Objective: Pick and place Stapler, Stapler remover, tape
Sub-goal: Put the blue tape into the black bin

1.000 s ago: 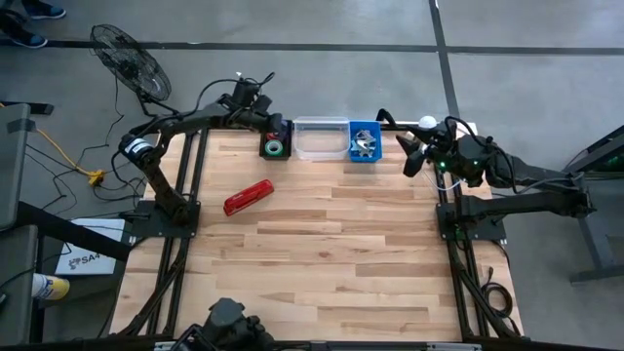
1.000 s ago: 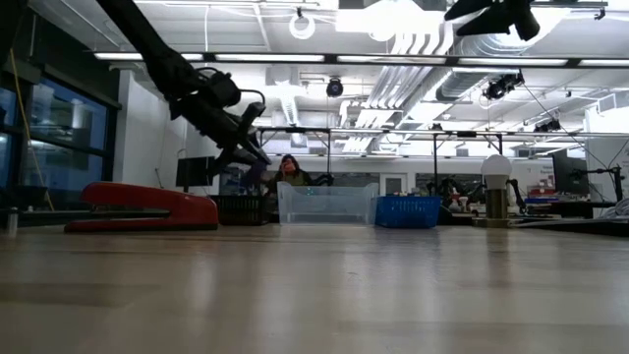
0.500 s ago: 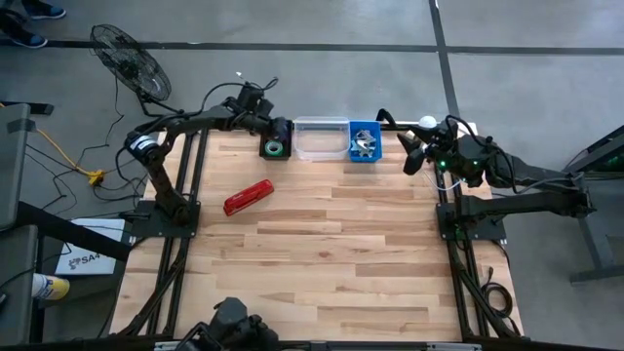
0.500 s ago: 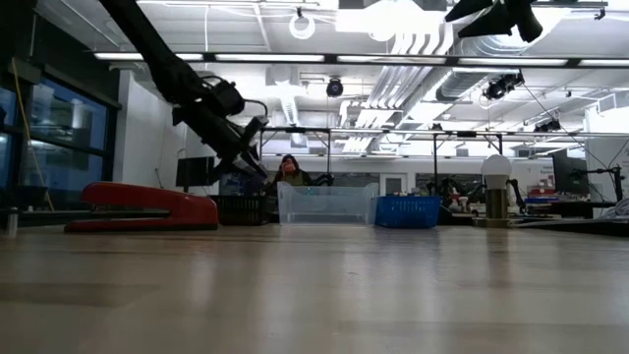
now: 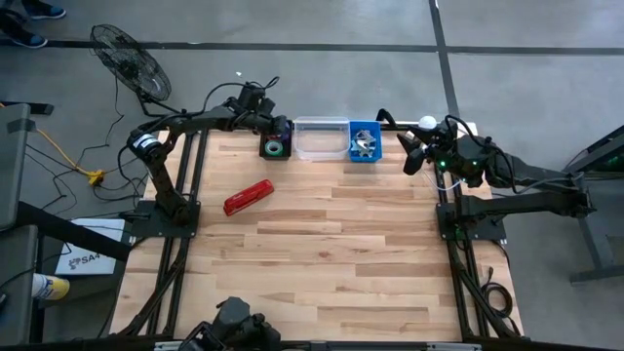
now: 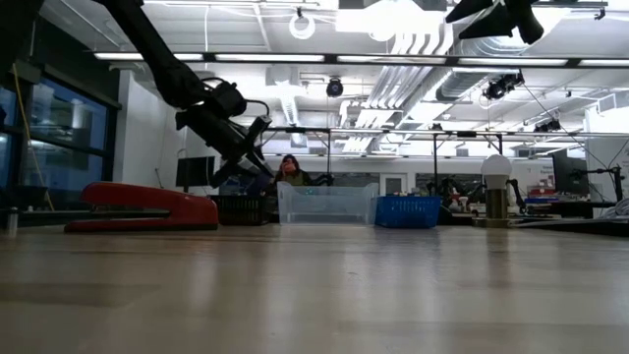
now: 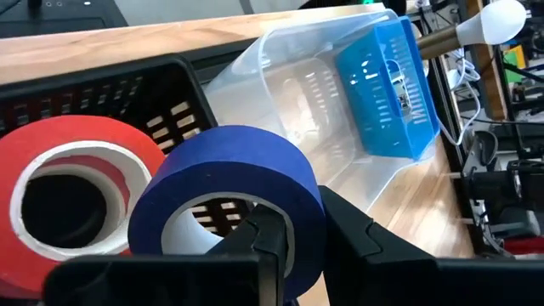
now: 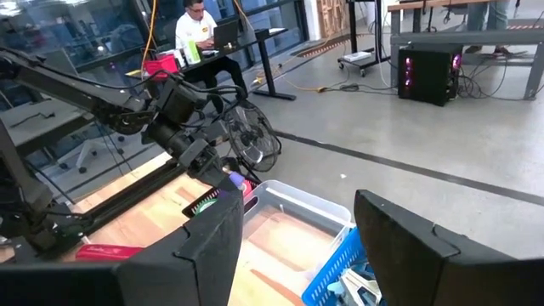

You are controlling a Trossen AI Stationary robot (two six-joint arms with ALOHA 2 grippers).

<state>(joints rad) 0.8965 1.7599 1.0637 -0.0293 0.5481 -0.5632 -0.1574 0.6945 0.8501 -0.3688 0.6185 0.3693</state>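
Blue tape roll (image 7: 229, 183): light, stiff ring; my left pincer (image 7: 297, 246) is clamping its wall over the black basket (image 7: 110, 89) at twelve o'clock; right pincer (image 8: 293, 229) is hanging apart.

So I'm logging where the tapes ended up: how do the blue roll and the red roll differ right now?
The blue tape roll is pinched through its wall by the shut left gripper; the red tape roll is free of any gripper. The blue roll overlaps the red roll toward the wrist camera, and the red roll shows against the black bin. Both are hollow rings with pale cores.
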